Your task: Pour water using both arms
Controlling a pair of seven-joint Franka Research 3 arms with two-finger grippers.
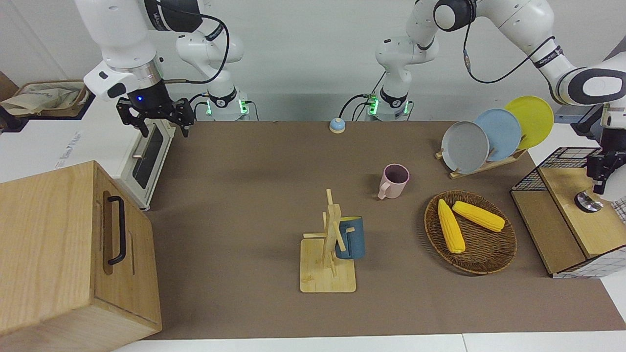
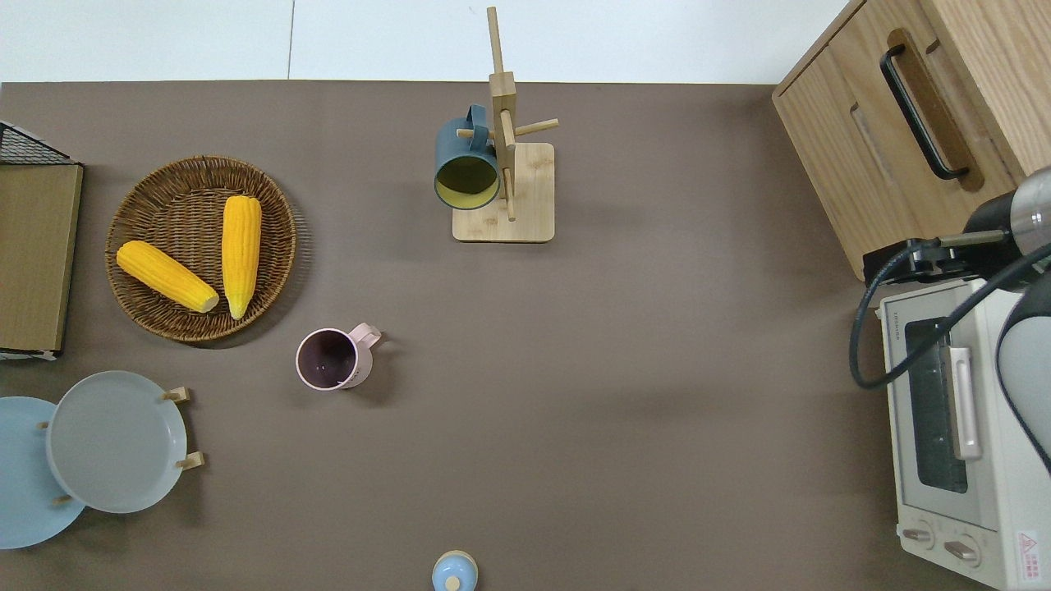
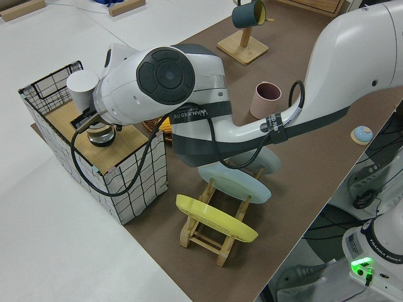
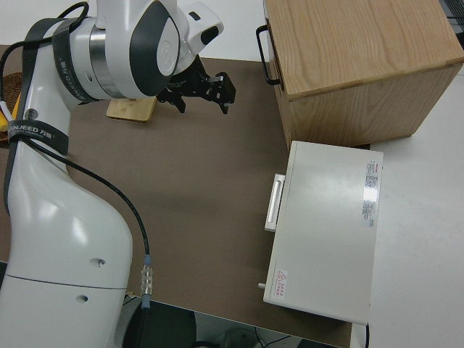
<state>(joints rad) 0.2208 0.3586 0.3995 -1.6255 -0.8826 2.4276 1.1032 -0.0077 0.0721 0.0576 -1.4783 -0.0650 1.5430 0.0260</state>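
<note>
So we're just letting go of the white cylinder on the crate's shelf here, nothing's been poured yet as far as we can see. Our right gripper (image 1: 157,119) is hanging up in the air by the toaster oven (image 1: 146,159), at the right arm's end of the table, fingers spread apart and holding nothing. Our left gripper (image 1: 602,168) is reaching down over the wooden shelf in the wire crate (image 1: 570,215) at the left arm's end, right above a small metal thing (image 1: 588,201) sitting there. We can't tell whether its fingers are apart or together.

The pink mug (image 1: 392,181) is standing upright on the brown mat (image 1: 244,195), near the wicker basket (image 1: 470,232) with the two corn cobs. The blue mug (image 1: 350,237) is hanging on the wooden mug tree (image 1: 328,244), farther from the robots than the pink one. Neither is being touched.

We're guessing what comes next is our left gripper drawing back from the white cylinder. No water in sight either.
</note>
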